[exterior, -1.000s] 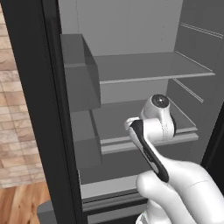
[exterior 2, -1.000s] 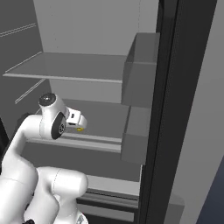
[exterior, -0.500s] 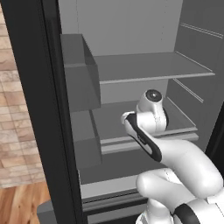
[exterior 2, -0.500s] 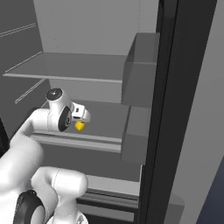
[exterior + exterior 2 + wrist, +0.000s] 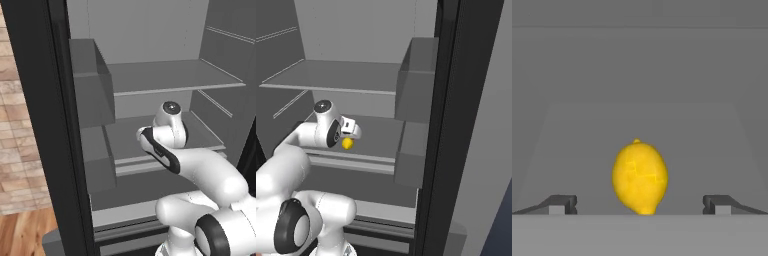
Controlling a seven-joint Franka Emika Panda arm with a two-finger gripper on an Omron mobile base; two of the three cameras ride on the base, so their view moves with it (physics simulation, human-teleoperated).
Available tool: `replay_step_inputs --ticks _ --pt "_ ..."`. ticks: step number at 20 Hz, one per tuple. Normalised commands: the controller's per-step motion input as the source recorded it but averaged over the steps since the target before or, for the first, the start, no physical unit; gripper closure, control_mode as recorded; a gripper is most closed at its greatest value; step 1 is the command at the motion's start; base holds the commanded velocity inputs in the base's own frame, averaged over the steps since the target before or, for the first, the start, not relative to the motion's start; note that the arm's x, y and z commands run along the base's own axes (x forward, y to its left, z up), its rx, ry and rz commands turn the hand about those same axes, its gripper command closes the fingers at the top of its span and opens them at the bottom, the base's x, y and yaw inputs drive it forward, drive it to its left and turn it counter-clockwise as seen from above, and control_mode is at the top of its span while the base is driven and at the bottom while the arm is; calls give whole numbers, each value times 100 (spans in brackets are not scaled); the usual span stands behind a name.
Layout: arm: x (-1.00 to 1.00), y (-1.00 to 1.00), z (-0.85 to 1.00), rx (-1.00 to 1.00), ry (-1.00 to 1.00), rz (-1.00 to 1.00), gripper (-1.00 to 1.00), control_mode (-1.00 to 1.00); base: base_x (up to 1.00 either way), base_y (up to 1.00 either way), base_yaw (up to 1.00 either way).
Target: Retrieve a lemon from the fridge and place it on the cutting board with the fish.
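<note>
The fridge (image 5: pixel 55 125) stands open, and the white arm reaches into it at the level of the lower grey shelf (image 5: pixel 381 127). The lemon (image 5: pixel 640 177) lies on this shelf, near its middle, in front of the grey back wall. From the right base view the lemon (image 5: pixel 347 144) appears as a small yellow spot just below the end of the hand, close to the front part of the shelf.

In the hand view the gripper (image 5: pixel 640 205) faces the lemon directly. Its two dark fingertips (image 5: pixel 562 204) rise low at the left and at the right, and the fruit sits between them, nearer to the middle than to either tip. The jaws are wide apart and they do not touch the lemon; there is free space on both sides of it. The lemon stands with its pointed end down in this view.

Above, a second shelf (image 5: pixel 170 77) crosses the fridge. A grey door bin (image 5: pixel 418 80) hangs on the inner side of the right door.
</note>
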Motion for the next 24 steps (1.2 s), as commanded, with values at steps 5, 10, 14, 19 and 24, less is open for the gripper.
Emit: replay_step_inputs --ticks 5,10,14,19,24 --pt "0 0 -11 0 0 0 -100 -100 0 0 0" --pt "0 0 -5 0 0 0 -100 -100 0 0 0" --pt "0 0 -7 0 0 0 -100 -100 0 0 0" --pt "0 0 -15 -3 4 0 -100 -100 0 0 0" --pt "0 0 -19 -3 3 0 -100 -100 0 0 0"
